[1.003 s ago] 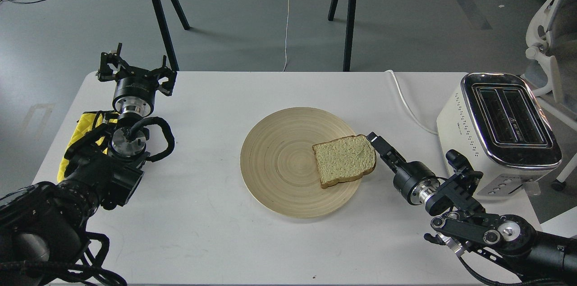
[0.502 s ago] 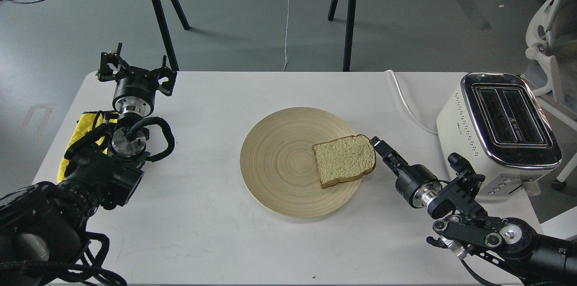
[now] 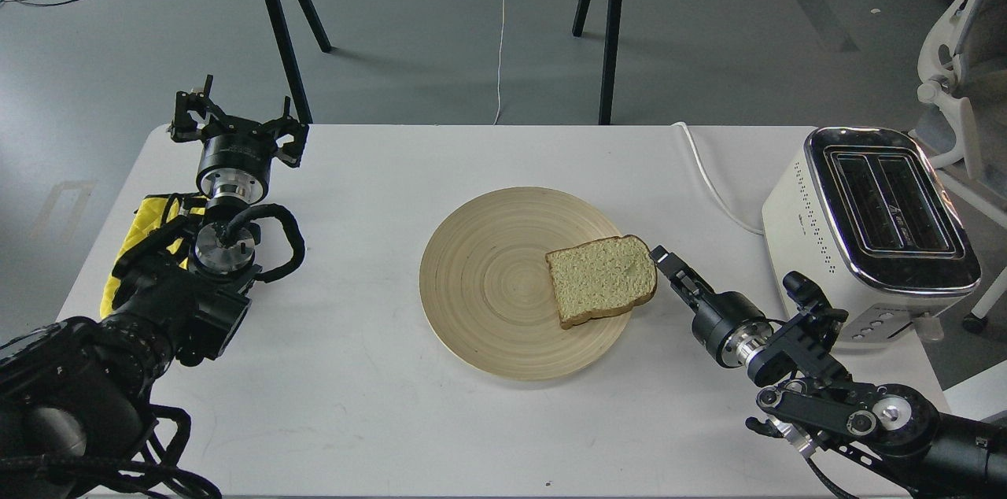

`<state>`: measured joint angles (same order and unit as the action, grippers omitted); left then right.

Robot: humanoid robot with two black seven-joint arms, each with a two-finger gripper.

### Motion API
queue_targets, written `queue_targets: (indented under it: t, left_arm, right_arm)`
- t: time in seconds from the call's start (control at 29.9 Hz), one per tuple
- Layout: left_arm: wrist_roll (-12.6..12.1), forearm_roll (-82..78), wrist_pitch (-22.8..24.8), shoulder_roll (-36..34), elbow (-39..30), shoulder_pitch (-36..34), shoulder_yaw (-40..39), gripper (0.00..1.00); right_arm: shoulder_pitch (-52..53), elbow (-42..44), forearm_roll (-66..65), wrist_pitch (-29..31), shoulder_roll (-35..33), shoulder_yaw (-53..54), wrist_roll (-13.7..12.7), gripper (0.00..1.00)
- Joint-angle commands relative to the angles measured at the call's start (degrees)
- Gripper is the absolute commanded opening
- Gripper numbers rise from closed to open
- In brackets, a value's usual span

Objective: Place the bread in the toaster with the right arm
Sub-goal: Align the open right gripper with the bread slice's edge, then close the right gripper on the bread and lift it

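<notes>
The bread, a tan slice with a brown crust, lies flat on the right part of a round wooden plate. My right gripper points up-left, and its tip is right beside the bread's upper right edge. Its fingers look like one dark narrow shape, so I cannot tell them apart or see any grip. The cream-white toaster stands at the table's right edge, chrome top up, both slots empty. My left gripper is open and empty at the far left of the table.
The toaster's white cord runs across the table behind the right arm. A yellow cloth lies under my left arm. A dark-legged table stands beyond, and a white chair is at the right.
My right gripper has drawn back a little down and to the right, from over the bread's upper right corner to just beside its edge. The bread and left arm have not moved.
</notes>
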<state>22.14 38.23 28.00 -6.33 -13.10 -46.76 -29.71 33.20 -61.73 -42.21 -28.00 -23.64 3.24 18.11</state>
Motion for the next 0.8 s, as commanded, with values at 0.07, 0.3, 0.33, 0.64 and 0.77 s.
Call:
queue_targets:
  t: [0.07, 0.3, 0.33, 0.64, 0.77]
  left_arm:
    - [0.0, 0.0, 0.0, 0.0, 0.0, 0.0, -0.1, 1.00]
    - [0.0, 0.0, 0.0, 0.0, 0.0, 0.0, 0.0, 1.00]
    - [0.0, 0.0, 0.0, 0.0, 0.0, 0.0, 0.0, 1.00]
    - [0.0, 0.0, 0.0, 0.0, 0.0, 0.0, -0.1, 1.00]
    - [0.0, 0.0, 0.0, 0.0, 0.0, 0.0, 0.0, 1.00]
  right_arm:
    - [0.3, -0.1, 0.0, 0.0, 0.4, 0.2, 0.0, 0.23]
    - [0.3, -0.1, 0.0, 0.0, 0.6, 0.3, 0.0, 0.03]
    - [0.3, -0.1, 0.1, 0.0, 0.6, 0.4, 0.0, 0.01]
    - [0.3, -2.3, 0.3, 0.0, -0.1, 2.8, 1.6, 0.00]
    - [0.3, -4.1, 0.3, 0.0, -1.0, 6.0, 1.7, 0.00]
